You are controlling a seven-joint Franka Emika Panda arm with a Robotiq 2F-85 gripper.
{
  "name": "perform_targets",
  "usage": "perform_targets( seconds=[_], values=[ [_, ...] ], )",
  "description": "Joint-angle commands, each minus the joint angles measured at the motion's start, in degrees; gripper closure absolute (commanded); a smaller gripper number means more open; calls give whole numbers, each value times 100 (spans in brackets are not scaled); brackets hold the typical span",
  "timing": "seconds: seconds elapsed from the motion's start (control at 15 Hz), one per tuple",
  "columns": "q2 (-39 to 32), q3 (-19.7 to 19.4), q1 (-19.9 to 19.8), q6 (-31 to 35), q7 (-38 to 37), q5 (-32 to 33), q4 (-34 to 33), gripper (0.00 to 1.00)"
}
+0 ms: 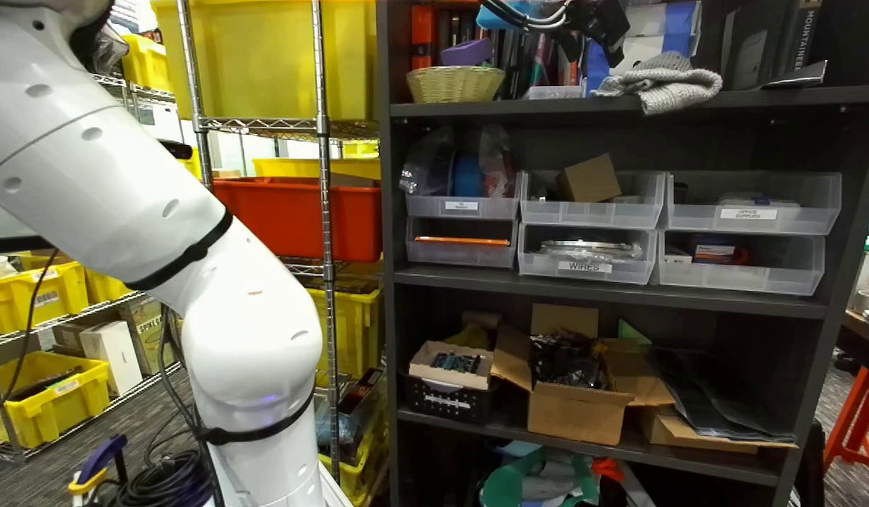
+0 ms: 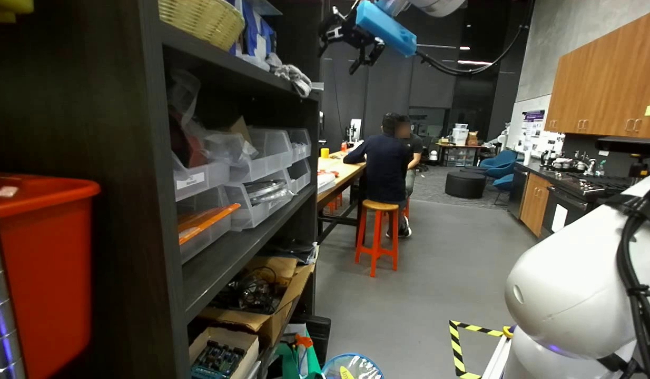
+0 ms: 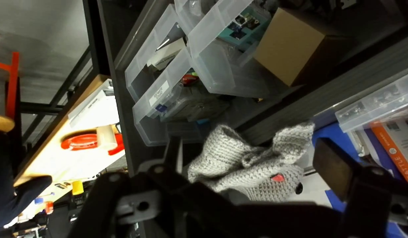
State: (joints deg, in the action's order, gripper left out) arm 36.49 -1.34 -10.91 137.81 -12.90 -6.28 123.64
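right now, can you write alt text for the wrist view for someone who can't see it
The open end effector faces a gray knitted item with a red patch and a black button-like dot, in this tilted view. Above it in the picture are translucent plastic bins and a brown cardboard box; a wooden table shows at left.

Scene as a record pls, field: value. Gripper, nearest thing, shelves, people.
gripper: open, holding nothing
nearest: grey knit, not touched
knit pose: bunched on upper shelf, partly over its front edge
knit marks: one red, one black
upper shelf, also: basket
middle shelf: six clear bins, two tiers; one labelled WIRES
lower shelf: open carton of dark cables
people: two, at a table beyond the shelves
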Motion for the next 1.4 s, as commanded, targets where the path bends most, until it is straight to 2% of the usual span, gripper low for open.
perform_targets(
  seconds=[0.0,0.13,0.33,0.67,0.93,1.33],
  values=[
    [-158,-232,278,-1338,76,-122,-652,0],
    [-373,-438,450,-2219,161,-323,-1183,0],
    [-763,-694,514,-2850,42,-755,-1951,0],
    [-1753,-953,531,-3204,-192,-1578,-3112,0],
    [-2643,-1028,530,-3824,-261,-2096,-4041,0],
    [-3730,-1018,316,-4336,-624,-2478,-5282,0]
  ],
)
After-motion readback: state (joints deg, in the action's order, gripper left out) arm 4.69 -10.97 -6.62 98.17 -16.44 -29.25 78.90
